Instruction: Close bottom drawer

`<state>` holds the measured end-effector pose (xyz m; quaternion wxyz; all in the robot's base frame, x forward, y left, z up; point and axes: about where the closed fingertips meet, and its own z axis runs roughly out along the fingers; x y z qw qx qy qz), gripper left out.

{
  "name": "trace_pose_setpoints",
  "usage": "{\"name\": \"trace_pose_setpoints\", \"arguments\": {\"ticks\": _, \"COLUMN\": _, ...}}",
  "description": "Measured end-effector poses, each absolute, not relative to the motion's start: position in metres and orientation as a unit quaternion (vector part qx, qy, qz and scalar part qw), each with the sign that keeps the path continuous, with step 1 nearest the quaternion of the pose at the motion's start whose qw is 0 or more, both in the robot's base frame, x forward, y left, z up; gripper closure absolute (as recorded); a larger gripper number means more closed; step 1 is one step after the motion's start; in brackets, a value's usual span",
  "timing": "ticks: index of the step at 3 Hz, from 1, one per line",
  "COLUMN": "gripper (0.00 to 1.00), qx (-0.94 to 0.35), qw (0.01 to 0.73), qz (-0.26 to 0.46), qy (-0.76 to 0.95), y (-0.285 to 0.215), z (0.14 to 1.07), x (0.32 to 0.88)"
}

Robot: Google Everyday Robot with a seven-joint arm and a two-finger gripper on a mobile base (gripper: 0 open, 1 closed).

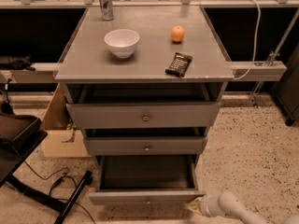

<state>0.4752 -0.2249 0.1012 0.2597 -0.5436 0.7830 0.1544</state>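
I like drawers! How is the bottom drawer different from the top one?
The bottom drawer is pulled far out; the top drawer only slightly. The bottom drawer's front is slim; the top drawer's tall. Both are grey. The gripper is beside the bottom drawer's front corner.
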Motion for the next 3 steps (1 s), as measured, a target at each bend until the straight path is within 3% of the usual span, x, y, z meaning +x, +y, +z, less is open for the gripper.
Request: {"name": "trace_pose_setpoints", "arguments": {"ticks": 3, "gripper": 1.00, "qx": -0.535, "qw": 0.327, "qz": 0.091, "qy": 0.774, "y": -0.254, "z": 0.147, "x": 0.553}}
